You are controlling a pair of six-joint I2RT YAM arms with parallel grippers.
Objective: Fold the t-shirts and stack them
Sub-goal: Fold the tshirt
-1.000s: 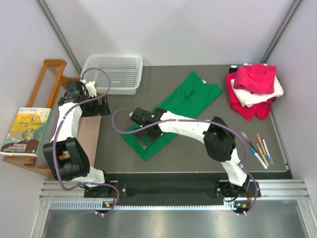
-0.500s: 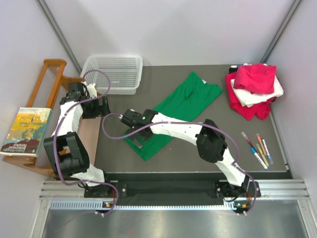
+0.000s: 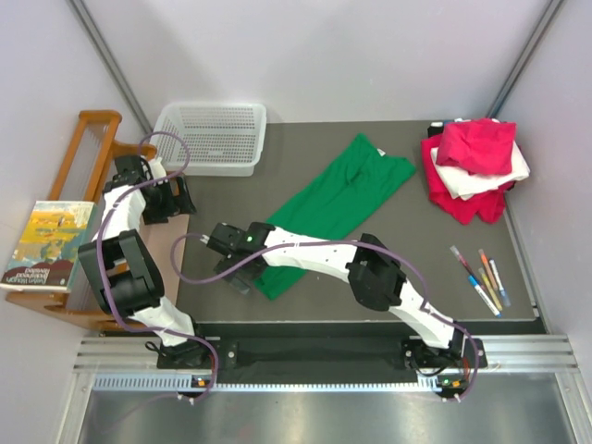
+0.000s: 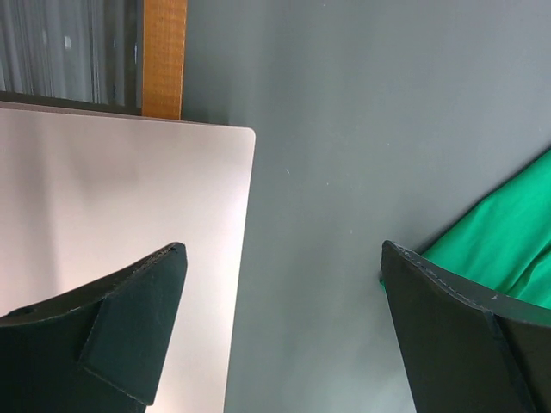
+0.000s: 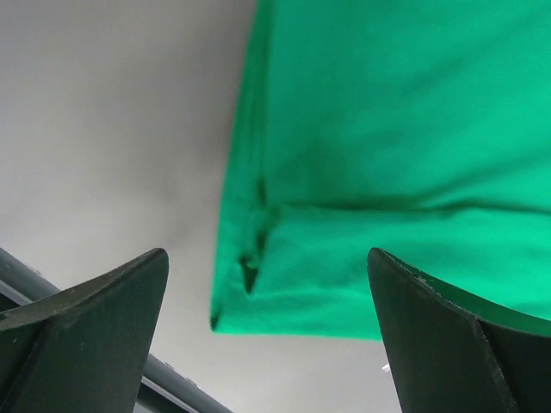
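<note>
Right end effector, fingers spread wide, hovers over the near-left corner of the bright green cotton t-shirt, which lies folded in a long slanted strip on the dark grey counter. Left end effector (likewise agape) hangs over the counter's left edge, beside a pale flat board; the pink, white and red tees sit heaped at far right.

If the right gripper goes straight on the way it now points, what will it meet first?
Probably the near corner of the green t-shirt, centred before the open right gripper; depth is unclear.
</note>
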